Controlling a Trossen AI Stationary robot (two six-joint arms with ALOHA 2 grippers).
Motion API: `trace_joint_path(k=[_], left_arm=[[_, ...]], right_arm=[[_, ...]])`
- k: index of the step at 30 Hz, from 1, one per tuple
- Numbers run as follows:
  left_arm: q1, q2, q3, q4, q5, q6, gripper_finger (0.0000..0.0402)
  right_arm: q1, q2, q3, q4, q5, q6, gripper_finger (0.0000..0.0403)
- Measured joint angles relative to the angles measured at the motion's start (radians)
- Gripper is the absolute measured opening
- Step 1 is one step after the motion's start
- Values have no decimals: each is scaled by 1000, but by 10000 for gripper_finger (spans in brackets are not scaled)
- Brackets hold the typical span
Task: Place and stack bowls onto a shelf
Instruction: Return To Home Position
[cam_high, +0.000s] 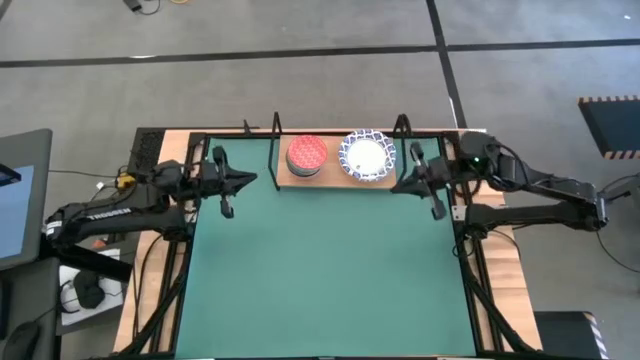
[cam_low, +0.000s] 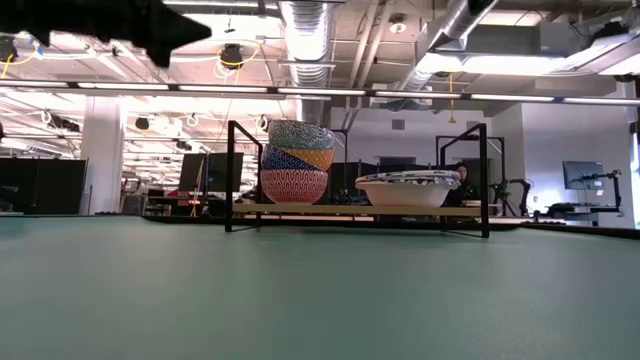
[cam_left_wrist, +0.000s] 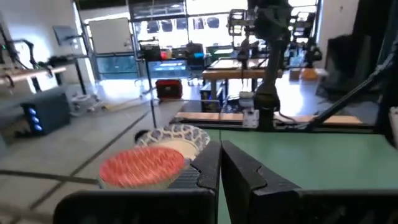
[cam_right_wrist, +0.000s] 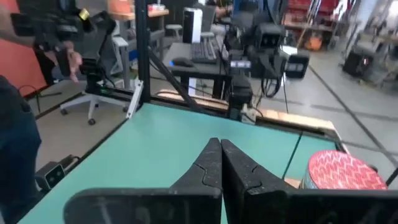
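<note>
The shelf (cam_high: 330, 178) is a light-wood board in a black wire frame at the mat's far edge. On its left half stands a stack of small bowls (cam_low: 296, 162), red one (cam_high: 306, 154) at the bottom in the low view. On its right half sit the white bowls with blue rims (cam_high: 367, 155), nested (cam_low: 408, 188). My left gripper (cam_high: 252, 179) is shut, left of the shelf and above the mat. My right gripper (cam_high: 396, 184) is shut, right of the shelf. Neither touches anything.
The green mat (cam_high: 325, 270) covers the table in front of the shelf. Black frame posts (cam_low: 230, 175) rise at the shelf's ends. The right arm's base (cam_left_wrist: 264, 93) stands beyond the mat in the left wrist view. A person (cam_right_wrist: 15, 130) stands beside the table.
</note>
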Motion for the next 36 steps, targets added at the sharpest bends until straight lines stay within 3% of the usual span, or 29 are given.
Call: trace_joint_path(k=[6, 14, 26, 36], left_arm=[[-38, -99, -125, 33, -16, -78, 0], [-46, -115, -129, -26, -21, -58, 0], [-46, -115, -129, -81, 2, -6, 0], [-46, -115, -131, -162, 31, 6, 0]], right_arm=[[4, -105, -192, 118, 2, 35, 18], [2, -183, -467, 471, 20, 227, 18], [-67, -303, -618, 512, 19, 240, 19], [-63, -435, -786, 654, 16, 390, 19]])
